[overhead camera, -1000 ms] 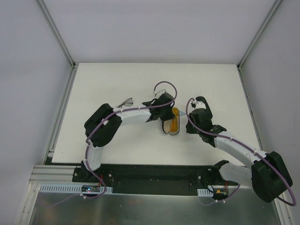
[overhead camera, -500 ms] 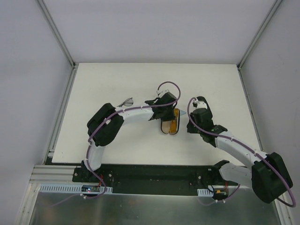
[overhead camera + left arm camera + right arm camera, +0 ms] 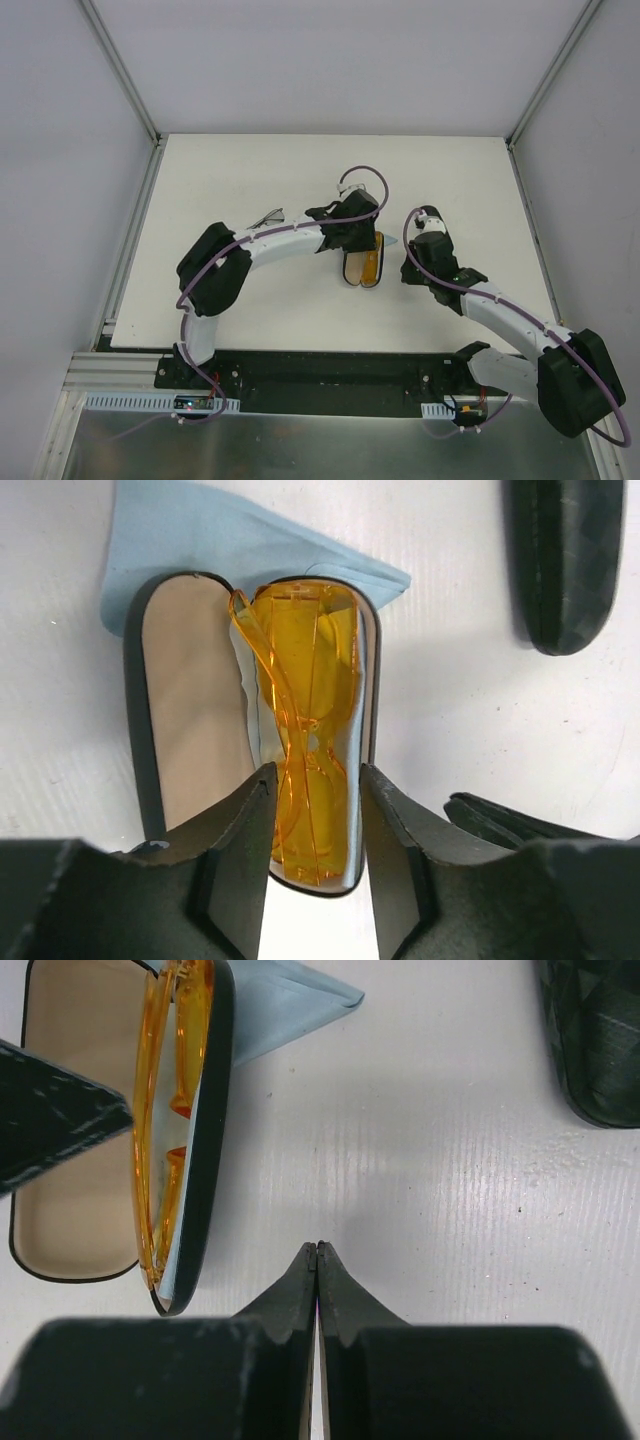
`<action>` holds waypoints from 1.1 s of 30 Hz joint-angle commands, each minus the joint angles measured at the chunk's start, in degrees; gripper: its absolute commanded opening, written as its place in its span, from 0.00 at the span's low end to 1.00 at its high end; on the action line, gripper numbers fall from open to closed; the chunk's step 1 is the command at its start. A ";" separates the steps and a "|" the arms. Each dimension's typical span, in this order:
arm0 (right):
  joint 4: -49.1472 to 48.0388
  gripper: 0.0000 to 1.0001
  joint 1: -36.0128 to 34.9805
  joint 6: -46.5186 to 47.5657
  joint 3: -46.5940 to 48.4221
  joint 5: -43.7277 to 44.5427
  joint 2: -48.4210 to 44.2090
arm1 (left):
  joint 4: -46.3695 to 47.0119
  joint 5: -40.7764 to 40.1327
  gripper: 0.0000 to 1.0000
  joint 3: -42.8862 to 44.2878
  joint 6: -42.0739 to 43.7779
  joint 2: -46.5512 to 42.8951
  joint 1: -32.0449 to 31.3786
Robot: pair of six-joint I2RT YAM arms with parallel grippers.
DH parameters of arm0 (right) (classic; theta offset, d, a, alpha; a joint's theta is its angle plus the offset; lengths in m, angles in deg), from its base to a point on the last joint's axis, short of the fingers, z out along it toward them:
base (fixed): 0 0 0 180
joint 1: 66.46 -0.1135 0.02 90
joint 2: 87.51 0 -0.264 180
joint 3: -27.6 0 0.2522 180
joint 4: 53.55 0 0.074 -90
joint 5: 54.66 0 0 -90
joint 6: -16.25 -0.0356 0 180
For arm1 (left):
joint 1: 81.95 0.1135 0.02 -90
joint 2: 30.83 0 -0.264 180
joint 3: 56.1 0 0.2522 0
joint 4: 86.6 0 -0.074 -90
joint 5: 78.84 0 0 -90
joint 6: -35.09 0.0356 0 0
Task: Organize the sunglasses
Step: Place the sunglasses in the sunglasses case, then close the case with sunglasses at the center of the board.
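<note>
The orange sunglasses [image 3: 308,730] lie folded in one half of an open black case [image 3: 185,710], also seen in the top view [image 3: 372,262] and the right wrist view [image 3: 172,1110]. My left gripper [image 3: 317,772] is open and empty above the case, and its jaws frame the near end of the glasses; in the top view the left gripper [image 3: 355,245] covers the case's far end. My right gripper [image 3: 317,1247] is shut and empty over bare table just right of the case [image 3: 408,272]. The wire-framed sunglasses [image 3: 268,216] lie at the left, partly behind my left arm.
A light-blue cloth [image 3: 200,530] lies under the open case's far end, its tip showing to the right [image 3: 290,1005]. A closed black case [image 3: 570,560] lies to the right of it [image 3: 600,1050]. The white table [image 3: 220,180] has walls on three sides.
My left gripper has risen a little, over the open case's far end. My right gripper has shifted slightly toward the near edge. The sunglasses have not moved.
</note>
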State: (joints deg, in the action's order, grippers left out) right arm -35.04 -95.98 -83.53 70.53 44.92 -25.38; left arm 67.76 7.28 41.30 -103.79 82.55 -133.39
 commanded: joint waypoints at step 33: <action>-3.26 0.25 5.35 -6.83 11.35 -20.05 14.25 | 0.01 5.46 0.30 -22.20 12.23 -27.95 13.56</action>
State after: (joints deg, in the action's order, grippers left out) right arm -37.77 -91.15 -89.41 79.73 25.28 -11.89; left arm 67.25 12.22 20.21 -93.71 57.24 -120.80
